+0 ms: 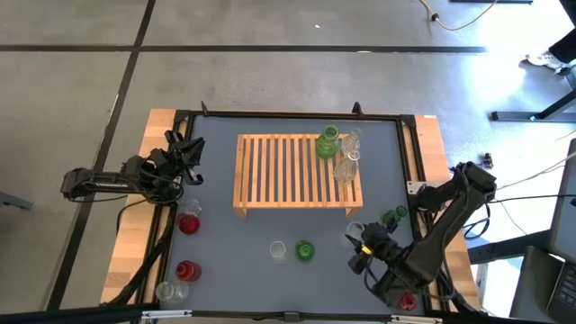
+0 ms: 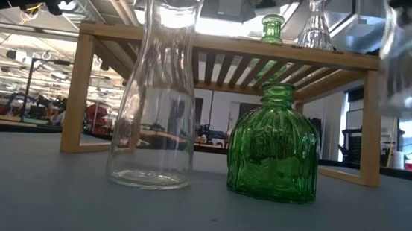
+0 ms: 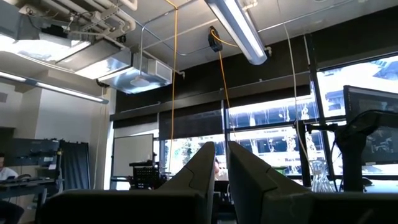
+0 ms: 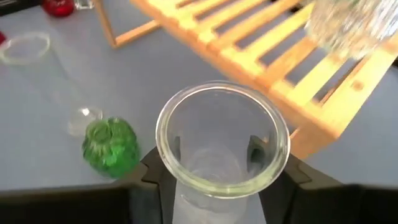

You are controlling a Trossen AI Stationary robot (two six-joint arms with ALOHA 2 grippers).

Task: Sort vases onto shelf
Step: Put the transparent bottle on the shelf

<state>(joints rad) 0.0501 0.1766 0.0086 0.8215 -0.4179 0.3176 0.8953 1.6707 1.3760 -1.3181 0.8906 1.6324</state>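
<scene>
High view: my right gripper [image 1: 357, 241] sits near the table's front right, off the shelf's [image 1: 270, 166] front right corner; left gripper [image 1: 191, 155] parked at the left edge, idle. Shelf already carries a green vase [image 1: 328, 143] and clear ones at its right end; red vases [image 1: 188, 224] front left, a clear vase [image 1: 278, 250] and green vase [image 1: 304, 251] at front centre still on the table. Low view: tall clear vase [image 2: 156, 89] and ribbed green vase [image 2: 274, 148] stand just beside each other in front of the shelf. Left wrist view: my left fingers [image 3: 198, 167] pressed together, holding nothing, aimed at the room. Right wrist view: right fingers [image 4: 163, 163] clamped either side of a clear vase [image 4: 222, 140], rim up, shelf ahead. Step, as I judge: grasp made, vase lifted, carry to the shelf under way. Next: bring it over a free slat area, set it down, avoid vases already placed. No readable labels or writing.
</scene>
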